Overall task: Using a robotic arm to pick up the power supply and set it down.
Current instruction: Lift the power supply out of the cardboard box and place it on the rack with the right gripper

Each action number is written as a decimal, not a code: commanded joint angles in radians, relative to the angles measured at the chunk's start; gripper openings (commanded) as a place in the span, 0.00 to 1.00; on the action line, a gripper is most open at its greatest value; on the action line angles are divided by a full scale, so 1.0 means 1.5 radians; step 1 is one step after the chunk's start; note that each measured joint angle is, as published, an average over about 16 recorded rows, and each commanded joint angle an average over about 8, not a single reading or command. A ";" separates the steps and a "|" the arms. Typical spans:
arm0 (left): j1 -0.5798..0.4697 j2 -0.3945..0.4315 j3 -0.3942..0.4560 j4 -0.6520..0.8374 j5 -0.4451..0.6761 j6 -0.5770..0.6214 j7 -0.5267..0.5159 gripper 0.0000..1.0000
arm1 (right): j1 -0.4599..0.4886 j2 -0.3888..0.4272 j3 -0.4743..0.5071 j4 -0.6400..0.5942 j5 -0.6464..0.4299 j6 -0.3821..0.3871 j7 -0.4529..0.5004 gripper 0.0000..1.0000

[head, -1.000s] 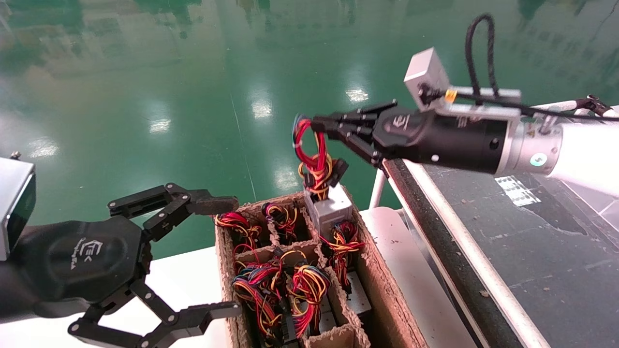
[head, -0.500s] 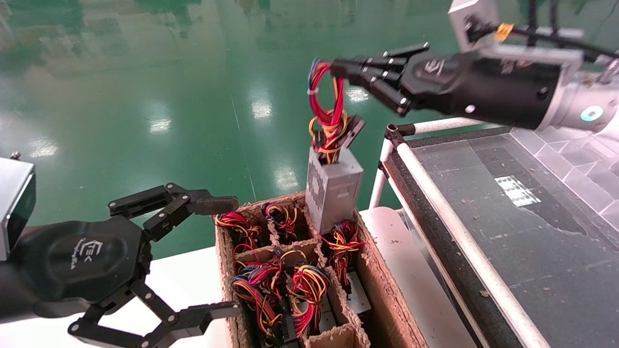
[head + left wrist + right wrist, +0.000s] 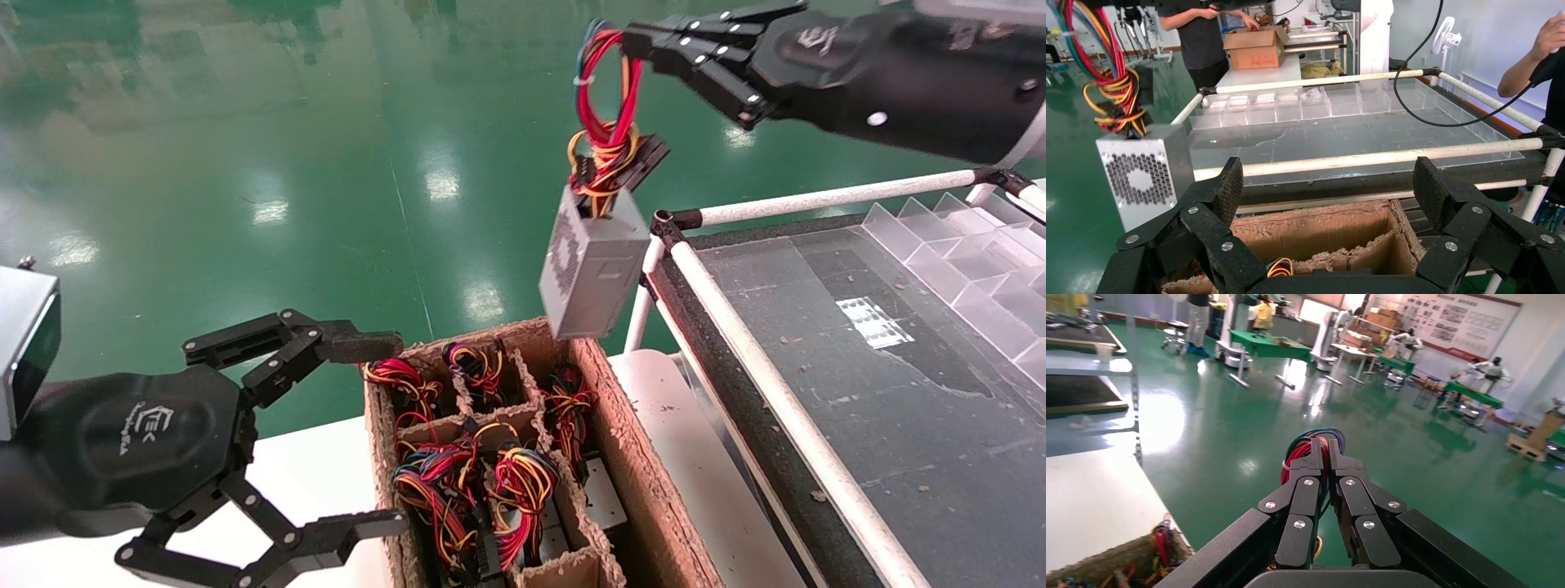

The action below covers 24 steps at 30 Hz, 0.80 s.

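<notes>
Right gripper (image 3: 633,41): fingers pinched on the wire loop (image 3: 605,90); power supply (image 3: 590,265) hangs tilted below them, clear above the cardboard box (image 3: 621,425). Carry step. Next, judged: swing it over the pipe-framed table, lower, release. Left gripper (image 3: 376,433) parked, fingers wide, beside the box.
</notes>
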 commanded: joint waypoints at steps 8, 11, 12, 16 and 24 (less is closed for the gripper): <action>0.000 0.000 0.000 0.000 0.000 0.000 0.000 1.00 | 0.026 0.041 0.000 -0.014 0.000 0.014 -0.008 0.00; 0.000 0.000 0.000 0.000 0.000 0.000 0.000 1.00 | 0.034 0.061 0.001 -0.019 0.000 0.017 -0.011 0.00; 0.000 0.000 0.000 0.000 0.000 0.000 0.000 1.00 | 0.037 0.068 0.000 -0.020 -0.001 0.018 -0.011 0.00; 0.000 0.000 0.000 0.000 0.000 0.000 0.000 1.00 | 0.047 0.095 -0.001 -0.025 -0.003 0.020 -0.012 0.00; 0.000 0.000 0.001 0.000 0.000 0.000 0.000 1.00 | 0.057 0.145 -0.007 -0.036 -0.011 0.036 -0.015 0.00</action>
